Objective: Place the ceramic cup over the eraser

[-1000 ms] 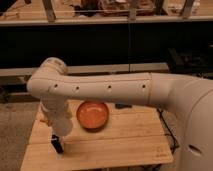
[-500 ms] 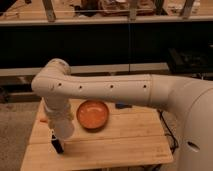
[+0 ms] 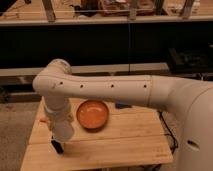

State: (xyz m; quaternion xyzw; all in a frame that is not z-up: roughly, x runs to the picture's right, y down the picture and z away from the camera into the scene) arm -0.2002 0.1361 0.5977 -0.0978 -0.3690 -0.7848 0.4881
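The robot arm reaches across the wooden bench, past the orange dish. Its gripper is held high over the front-left corner w/ jaws closed on a small dark object, prob. the ceramic cup. The eraser lies well apart, up and to the right in the camera view, beyond the dish, so the cup likely has to cross the bench that way.

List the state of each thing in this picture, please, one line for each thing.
Gripper: high over the wooden table's front left, jaws shut.
Wide shallow orange dish: upright on the light wooden table, looks empty.
Small dark-blue eraser: flat on table, behind the dish, partly hidden by the arm.
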